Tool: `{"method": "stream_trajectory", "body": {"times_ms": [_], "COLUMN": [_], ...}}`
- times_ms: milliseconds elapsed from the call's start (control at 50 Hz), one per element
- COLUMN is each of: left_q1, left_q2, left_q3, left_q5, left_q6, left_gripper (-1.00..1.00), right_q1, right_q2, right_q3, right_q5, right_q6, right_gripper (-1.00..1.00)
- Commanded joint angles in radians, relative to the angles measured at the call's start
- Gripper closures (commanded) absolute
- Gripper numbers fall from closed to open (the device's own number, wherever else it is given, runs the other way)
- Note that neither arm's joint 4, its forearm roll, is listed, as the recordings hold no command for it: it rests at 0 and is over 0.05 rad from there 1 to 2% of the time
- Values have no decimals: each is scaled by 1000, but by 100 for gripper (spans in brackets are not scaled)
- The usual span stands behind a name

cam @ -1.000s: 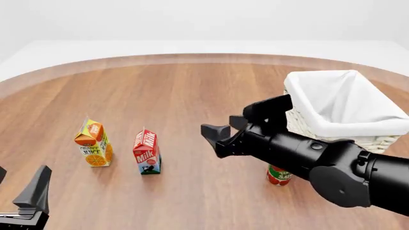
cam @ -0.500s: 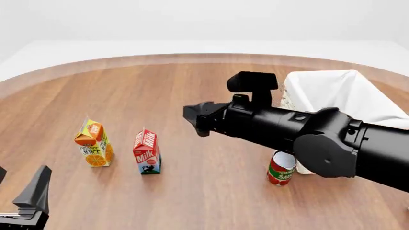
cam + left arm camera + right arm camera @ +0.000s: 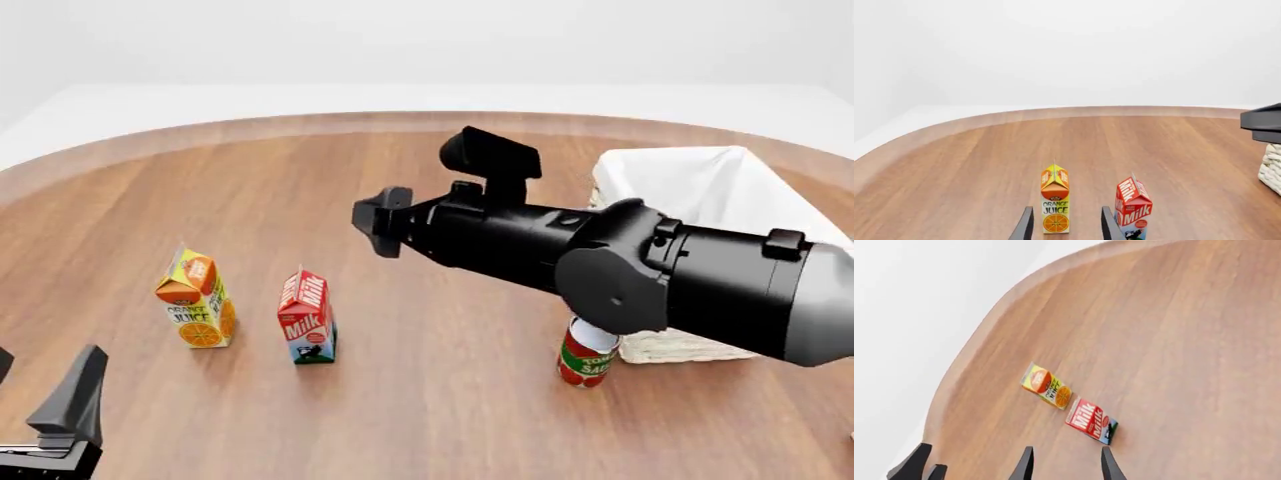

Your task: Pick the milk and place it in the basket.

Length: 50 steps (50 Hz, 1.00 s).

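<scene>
Right gripper (image 3: 380, 222) above wood table (image 3: 441, 180) (jaws apart), white bkgd

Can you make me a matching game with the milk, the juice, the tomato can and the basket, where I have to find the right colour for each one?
Things:
1. milk
2. juice carton
3. tomato can
4. basket

Colours:
A. white wicker with white cloth
B. orange and yellow
C. red top with white letters, blue and white below
D. red with a green band and a dark top

Pairs: 1-C, 2-B, 3-D, 4-A
</scene>
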Motion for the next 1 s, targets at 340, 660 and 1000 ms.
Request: {"method": "stream_trajectory", "body": {"times_ms": [340, 660, 1000], "left_q1": [0, 0, 0], "left_q2": [0, 0, 0], "left_q3": [0, 0, 0], "left_q5": [0, 0, 0], "left_q6": [0, 0, 0], "left_gripper": [-100, -100, -100], "right_q1": [-35, -3, -47], "right_q2": [182, 296, 381], "right_q3": [-185, -246, -299], "right_q5": [53, 18, 8], "right_q6": [9, 118, 179], "right_gripper": [-100, -100, -100]}}
